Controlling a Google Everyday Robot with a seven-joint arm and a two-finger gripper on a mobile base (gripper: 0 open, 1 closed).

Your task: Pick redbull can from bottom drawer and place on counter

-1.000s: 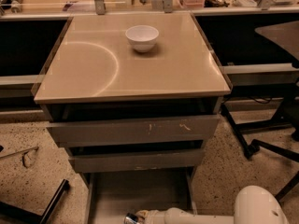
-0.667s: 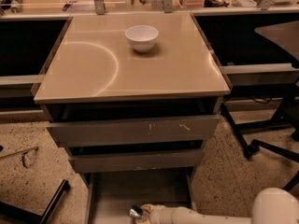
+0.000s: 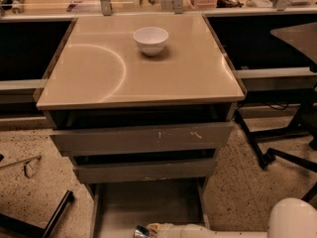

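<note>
Down at the front of the bottom drawer, a sliver of the redbull can glints right at the tip of the pincer, which reaches in low from the right. Whether the pincer is clasping it or loose, I cannot tell. The can looks light, thin-walled and slick, easily dented; I'd take it round the middle. Only its shiny end shows, seemingly facing left, so its long axis may lie level along the arm. The table above carries a white bowl.
</note>
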